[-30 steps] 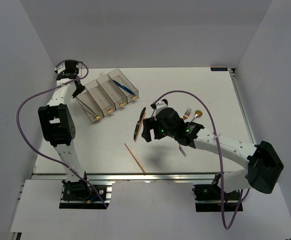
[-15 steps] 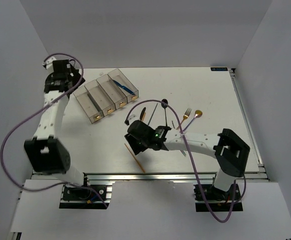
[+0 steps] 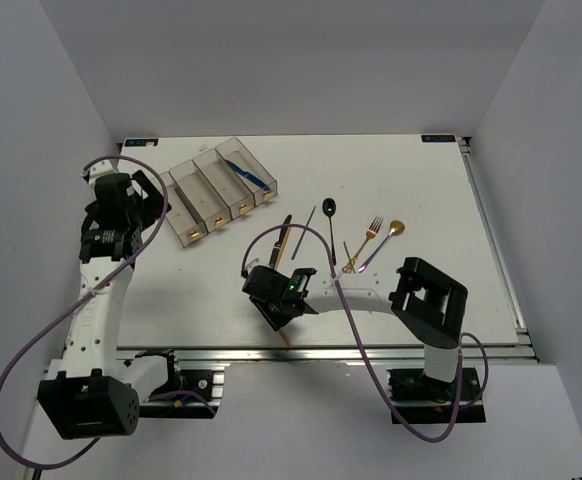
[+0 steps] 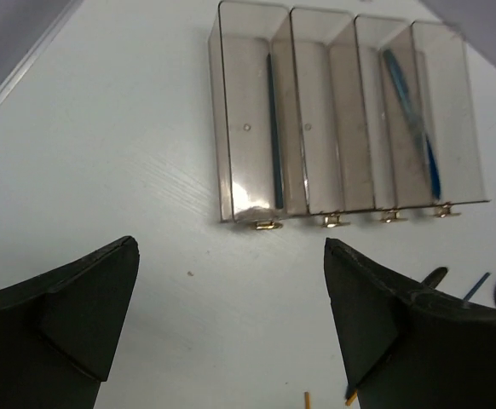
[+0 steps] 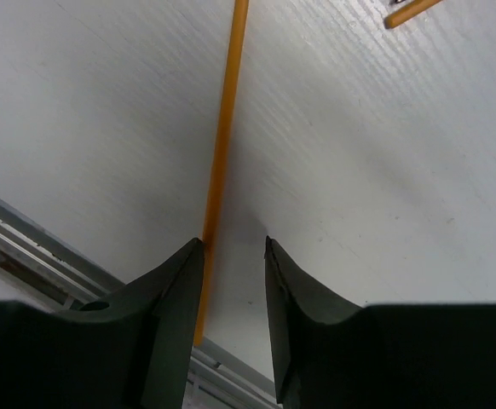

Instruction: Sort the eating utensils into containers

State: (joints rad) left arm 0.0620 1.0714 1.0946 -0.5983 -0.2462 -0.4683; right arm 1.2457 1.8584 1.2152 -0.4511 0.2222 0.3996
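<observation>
Four bins (image 4: 285,94), tags (image 4: 267,225) too small to read. Left gripper (image 4: 231,245) gapes wide, empty. Right gripper (image 5: 233,242) half closed astride chopstick (image 5: 224,128), which touches one finger (image 5: 175,290) only.

bright even light; soft shadows; slight blur in wrist views

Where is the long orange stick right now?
The orange stick lies on the white table near its front edge. In the right wrist view it runs between the right hand's fingers, close against one.
</observation>
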